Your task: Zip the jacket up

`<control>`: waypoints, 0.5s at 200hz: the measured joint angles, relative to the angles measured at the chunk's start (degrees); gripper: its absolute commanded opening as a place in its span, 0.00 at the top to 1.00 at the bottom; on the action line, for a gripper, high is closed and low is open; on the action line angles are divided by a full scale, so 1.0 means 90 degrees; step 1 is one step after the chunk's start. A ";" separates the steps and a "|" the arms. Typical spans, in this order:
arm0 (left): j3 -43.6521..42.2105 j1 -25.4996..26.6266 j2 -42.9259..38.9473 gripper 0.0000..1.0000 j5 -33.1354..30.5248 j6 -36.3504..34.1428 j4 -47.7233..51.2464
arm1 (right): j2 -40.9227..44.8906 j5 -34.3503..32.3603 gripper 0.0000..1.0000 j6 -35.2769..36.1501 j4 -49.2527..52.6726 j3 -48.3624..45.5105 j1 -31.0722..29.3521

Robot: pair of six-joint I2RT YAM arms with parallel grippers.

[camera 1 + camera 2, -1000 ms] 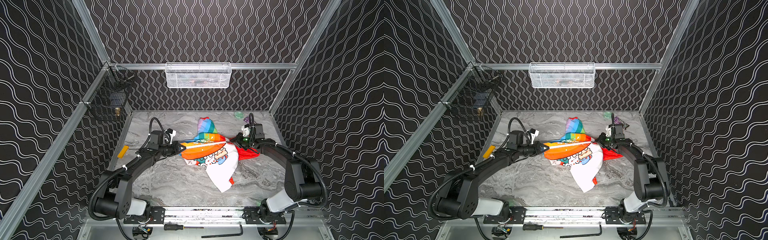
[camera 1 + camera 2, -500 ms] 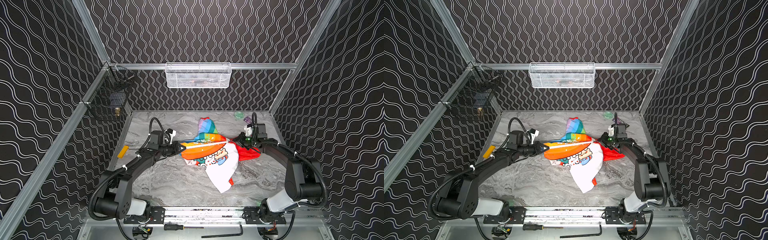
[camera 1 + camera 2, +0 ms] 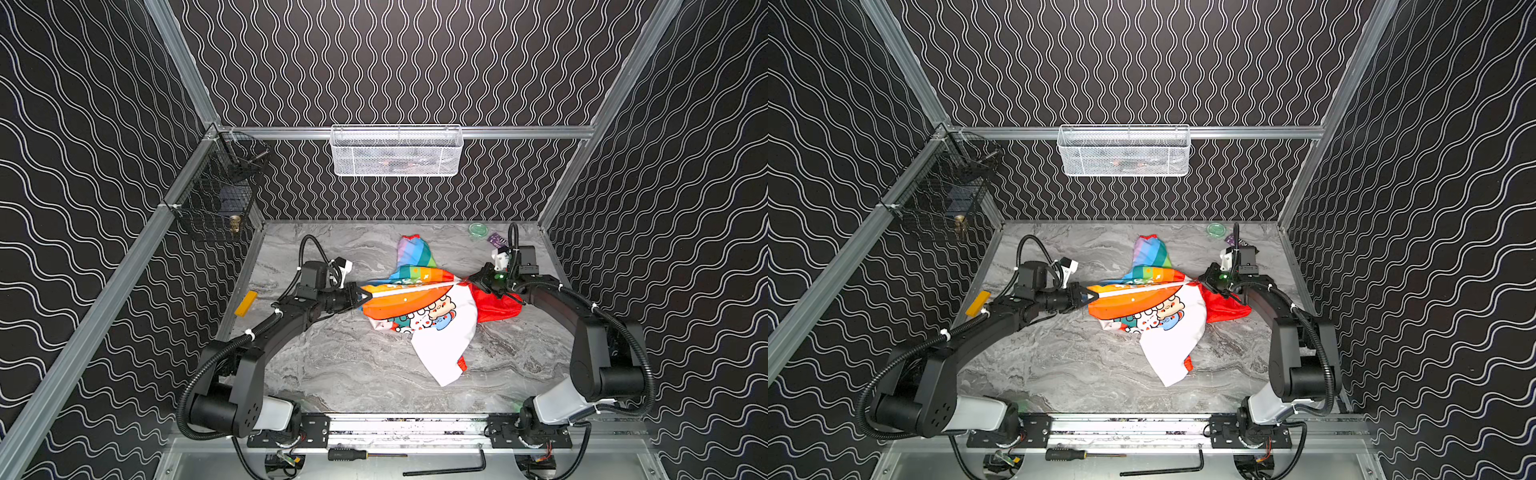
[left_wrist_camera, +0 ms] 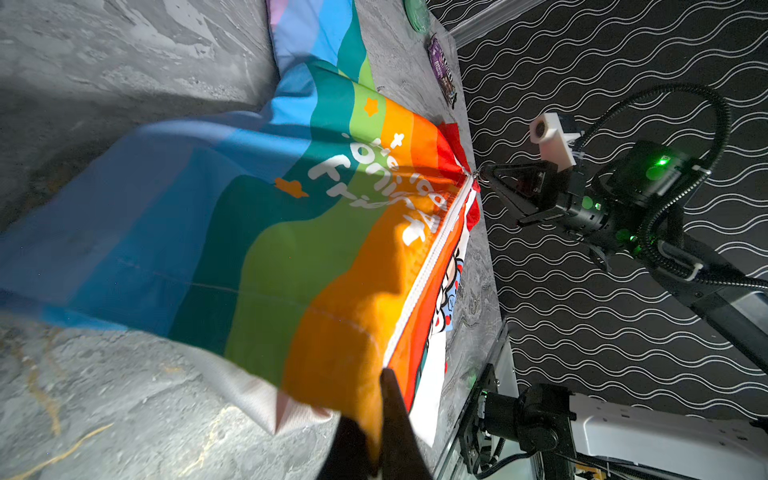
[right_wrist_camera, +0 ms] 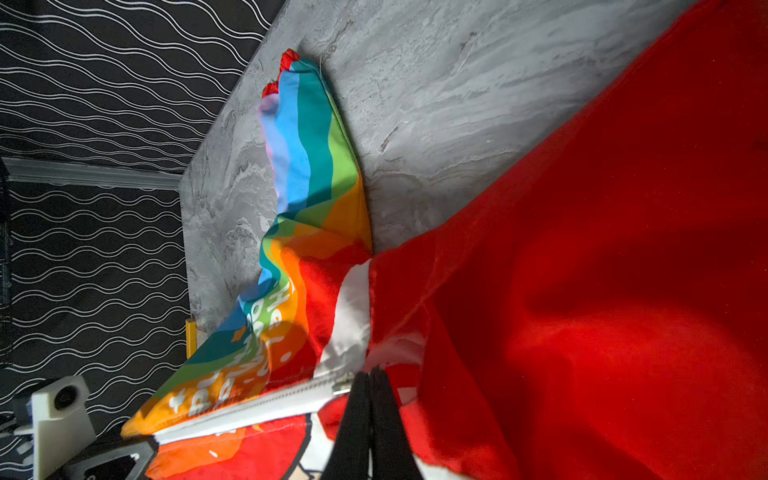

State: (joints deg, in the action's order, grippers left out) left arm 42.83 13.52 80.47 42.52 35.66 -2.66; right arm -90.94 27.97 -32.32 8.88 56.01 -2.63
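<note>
Over the last second the right arm (image 3: 552,299) has edged slightly toward the far right corner, and the zipper (image 4: 432,257) it draws now lies straight; the left arm has hardly shifted.

Nearest the rail, the jacket (image 3: 419,307) trails a white sleeve (image 3: 444,357) across the tabletop (image 3: 332,365). Its body is stretched between the arms at mid-table. The left fingers (image 4: 392,419) are closed, pinching the hem at the zipper's lower end. The right fingers (image 5: 384,415) are closed on the metal pull (image 5: 343,388), which sits up at the collar beside the red hood (image 3: 498,301). Farther back lie the rainbow sleeve (image 3: 411,253), then a green lid (image 3: 478,228) and a purple packet (image 3: 496,239).

The teeth look joined along their whole visible run, so the zipping seems all but finished. Next, probably: let go of the pull, then the hem, without dragging the slider back.

White lettering beginning "Hel" (image 5: 278,307) crosses the stripes; the rest, and the packet's print, I cannot read.
</note>
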 measured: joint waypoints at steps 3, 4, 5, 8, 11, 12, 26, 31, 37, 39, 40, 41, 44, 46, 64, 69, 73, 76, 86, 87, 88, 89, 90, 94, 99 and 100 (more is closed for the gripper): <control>0.0000 0.0000 0.0010 1.00 0.0000 0.0000 -0.0007 | -0.0002 0.0002 1.00 0.0000 -0.0002 0.0002 0.0000; 0.0000 0.0000 0.0012 1.00 0.0000 0.0000 -0.0010 | -0.0002 0.0002 1.00 0.0000 -0.0002 0.0002 0.0000; 0.0000 0.0000 0.0015 1.00 0.0000 0.0000 -0.0012 | -0.0002 0.0002 1.00 0.0000 -0.0002 0.0002 0.0000; 0.0000 0.0000 0.0029 1.00 0.0000 0.0002 -0.0024 | -0.0005 0.0005 1.00 0.0000 -0.0005 0.0002 0.0002; 0.0000 0.0000 0.0039 1.00 0.0000 0.0002 -0.0032 | -0.0007 0.0007 1.00 0.0000 -0.0007 0.0002 0.0002; 0.0000 0.0000 0.0041 1.00 0.0000 0.0002 -0.0032 | -0.0007 0.0010 1.00 0.0000 -0.0007 0.0002 0.0002; 0.0002 0.0000 0.0131 1.00 -0.0002 0.0005 -0.0070 | -0.0012 0.0092 1.00 -0.0002 -0.0039 0.0002 0.0007; 0.0017 0.0000 0.0168 1.00 -0.0005 0.0005 -0.0068 | -0.0012 0.0143 1.00 -0.0002 -0.0068 0.0002 0.0015; 0.0075 0.0000 0.0238 1.00 -0.0007 0.0007 -0.0051 | -0.0012 0.0206 1.00 -0.0007 -0.0104 0.0005 0.0017; 0.0087 0.0000 0.0253 1.00 -0.0007 0.0007 -0.0051 | -0.0012 0.0231 1.00 -0.0010 -0.0124 0.0007 0.0019; 0.0107 0.0000 0.0272 1.00 -0.0010 0.0005 -0.0053 | -0.0012 0.0250 1.00 -0.0015 -0.0131 0.0010 0.0019; 0.0119 0.0000 0.0282 1.00 -0.0010 0.0005 -0.0053 | -0.0012 0.0262 1.00 -0.0015 -0.0136 0.0015 0.0019; 0.0160 0.0000 0.0318 1.00 -0.0012 0.0007 -0.0044 | -0.0015 0.0304 1.00 -0.0029 -0.0141 0.0032 0.0019; 0.0197 0.0000 0.0345 1.00 -0.0012 0.0005 -0.0041 | -0.0019 0.0335 1.00 -0.0032 -0.0143 0.0051 0.0019; 0.0665 -0.0002 0.0614 1.00 -0.0041 -0.0002 0.0029 | -0.0087 0.0656 1.00 -0.0187 -0.0272 0.0367 0.0024; 0.0852 -0.0002 0.0704 1.00 -0.0058 -0.0027 0.0051 | -0.0112 0.0743 1.00 -0.0204 -0.0330 0.0469 0.0027; 0.1001 -0.0002 0.0767 1.00 -0.0063 -0.0036 0.0063 | -0.0129 0.0801 1.00 -0.0233 -0.0381 0.0551 0.0029; 0.1124 -0.0005 0.0823 1.00 -0.0073 -0.0061 0.0092 | -0.0155 0.0865 1.00 -0.0289 -0.0415 0.0644 0.0032; 0.1598 -0.0007 0.1027 1.00 -0.0107 -0.0143 0.0153 | -0.0243 0.1025 1.00 -0.0345 -0.0515 0.0930 0.0034; 0.1639 -0.0007 0.1044 1.00 -0.0109 -0.0151 0.0163 | -0.0260 0.1047 1.00 -0.0347 -0.0525 0.0971 0.0034; 0.1715 -0.0007 0.1076 1.00 -0.0112 -0.0163 0.0187 | -0.0267 0.1056 1.00 -0.0350 -0.0527 0.0993 0.0034; 0.1756 -0.0007 0.1093 1.00 -0.0112 -0.0168 0.0204 | -0.0282 0.1078 1.00 -0.0362 -0.0532 0.1039 0.0034; 0.1792 -0.0007 0.1110 1.00 -0.0109 -0.0172 0.0216 | -0.0291 0.1090 1.00 -0.0367 -0.0537 0.1059 0.0034; 0.2035 -0.0010 0.1212 1.00 -0.0131 -0.0199 0.0265 | -0.0338 0.1154 1.00 -0.0413 -0.0583 0.1190 0.0036; 0.2295 -0.0012 0.1319 1.00 -0.0141 -0.0238 0.0350 | -0.0398 0.1214 1.00 -0.0491 -0.0631 0.1360 0.0039; 0.2392 -0.0015 0.1362 1.00 -0.0151 -0.0265 0.0367 | -0.0418 0.1229 1.00 -0.0505 -0.0639 0.1413 0.0039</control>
State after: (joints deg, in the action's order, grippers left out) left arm 64.36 13.39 92.73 41.17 33.28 0.64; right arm -94.70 39.03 -36.86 3.14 68.73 -2.28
